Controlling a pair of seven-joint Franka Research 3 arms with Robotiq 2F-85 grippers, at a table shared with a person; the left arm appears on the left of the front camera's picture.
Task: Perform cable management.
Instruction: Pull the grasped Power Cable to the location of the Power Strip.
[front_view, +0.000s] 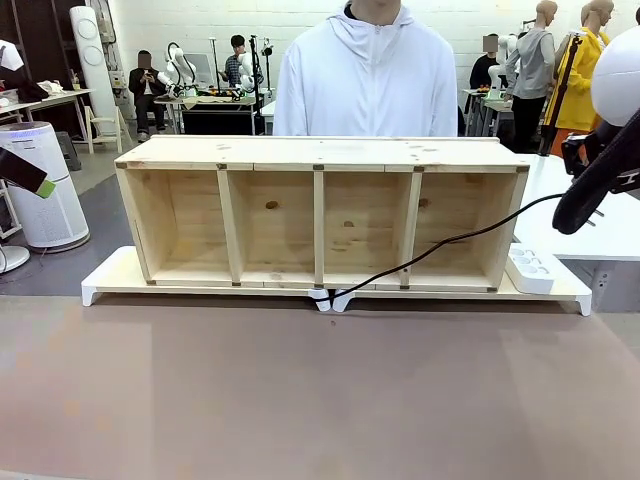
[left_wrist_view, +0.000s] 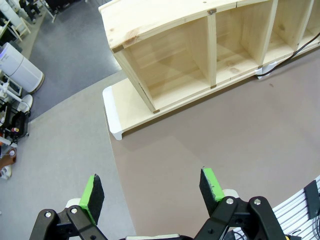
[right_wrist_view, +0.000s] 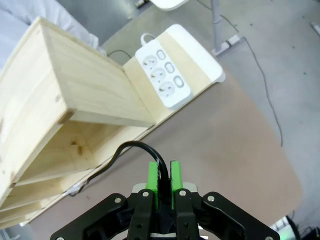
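The thin black cable (front_view: 440, 242) runs from the pale wooden boards' front edge, in front of the shelf's right-hand compartments, up to my right gripper (front_view: 572, 208). In the right wrist view my right gripper (right_wrist_view: 164, 175) is shut on the cable (right_wrist_view: 131, 147), which loops out to the left and drops towards the wooden shelf (right_wrist_view: 75, 85). At the far left of the front view my left gripper (front_view: 38, 184) hangs beside the table. It stands open (left_wrist_view: 151, 187) above the brown tabletop, well short of the shelf (left_wrist_view: 200, 45), with nothing between its green pads.
The four-compartment shelf (front_view: 320, 210) stands on pale wooden boards with white feet (front_view: 110, 275). A white power strip (front_view: 532, 268) lies on the boards' right end, seen from above in the right wrist view as the power strip (right_wrist_view: 165, 75). A person in a white hoodie (front_view: 365, 80) stands behind the shelf.
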